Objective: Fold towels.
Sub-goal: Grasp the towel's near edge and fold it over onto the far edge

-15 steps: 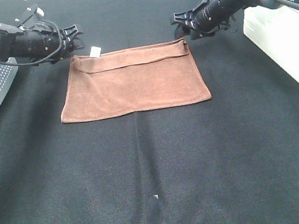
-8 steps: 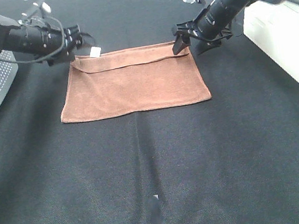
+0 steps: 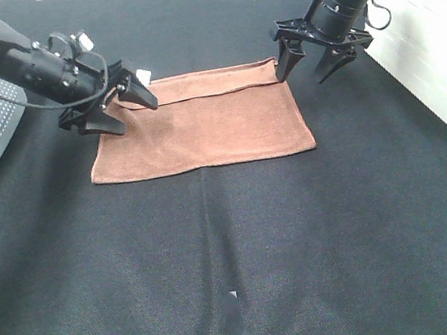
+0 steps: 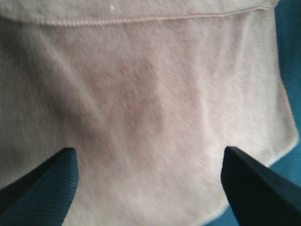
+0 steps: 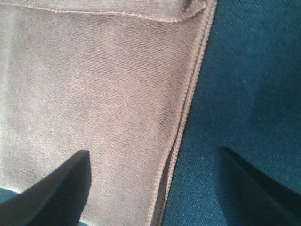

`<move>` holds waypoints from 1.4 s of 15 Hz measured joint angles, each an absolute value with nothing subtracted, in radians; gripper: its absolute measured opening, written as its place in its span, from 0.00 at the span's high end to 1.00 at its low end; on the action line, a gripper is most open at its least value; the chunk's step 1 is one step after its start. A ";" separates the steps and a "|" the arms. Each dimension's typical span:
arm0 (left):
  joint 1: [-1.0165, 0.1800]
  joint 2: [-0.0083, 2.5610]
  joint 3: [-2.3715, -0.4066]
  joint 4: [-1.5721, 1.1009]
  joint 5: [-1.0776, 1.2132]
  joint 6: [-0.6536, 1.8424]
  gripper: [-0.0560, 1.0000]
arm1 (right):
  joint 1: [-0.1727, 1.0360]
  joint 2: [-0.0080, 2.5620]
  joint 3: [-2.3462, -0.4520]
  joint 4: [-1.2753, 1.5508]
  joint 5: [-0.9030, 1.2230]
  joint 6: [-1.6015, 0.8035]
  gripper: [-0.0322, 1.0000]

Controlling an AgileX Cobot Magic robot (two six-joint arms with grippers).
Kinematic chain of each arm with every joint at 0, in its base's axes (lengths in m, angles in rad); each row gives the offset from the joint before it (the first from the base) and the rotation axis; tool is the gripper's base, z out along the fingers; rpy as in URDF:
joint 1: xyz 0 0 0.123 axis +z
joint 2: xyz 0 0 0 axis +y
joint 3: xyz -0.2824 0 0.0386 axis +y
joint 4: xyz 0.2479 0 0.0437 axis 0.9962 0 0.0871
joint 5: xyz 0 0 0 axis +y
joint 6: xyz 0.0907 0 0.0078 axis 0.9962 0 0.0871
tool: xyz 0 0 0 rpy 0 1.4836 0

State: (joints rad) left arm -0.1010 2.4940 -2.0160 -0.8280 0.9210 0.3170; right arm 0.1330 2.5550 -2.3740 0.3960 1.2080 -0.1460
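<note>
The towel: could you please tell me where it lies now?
In the high view the towel lies flat on the black table, upper middle, its far-left corner below the left gripper and its far-right corner below the right gripper.

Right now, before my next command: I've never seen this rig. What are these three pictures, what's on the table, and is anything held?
Two robot arms work over a black cloth-covered table. The wide picture comes from a camera mounted high; the two close-ups come from a camera on each arm's wrist, looking past its tool. One rust-brown towel lies flat, folded double. The left tool and right tool stand open at its two far corners, holding nothing.
</note>
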 joint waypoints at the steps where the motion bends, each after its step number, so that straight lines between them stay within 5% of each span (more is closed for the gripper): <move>1: -0.101 2.429 -1.930 -0.817 0.915 0.311 0.20 | 0.133 2.550 -2.360 0.381 1.207 -0.120 0.30; 8: 0.009 2.243 -1.640 -0.763 0.869 0.253 0.20 | 0.089 2.393 -2.021 0.454 1.191 -0.130 0.30; 21: -0.065 2.317 -1.636 -0.757 0.756 0.244 0.20 | 0.089 2.476 -2.002 0.493 1.122 -0.178 0.30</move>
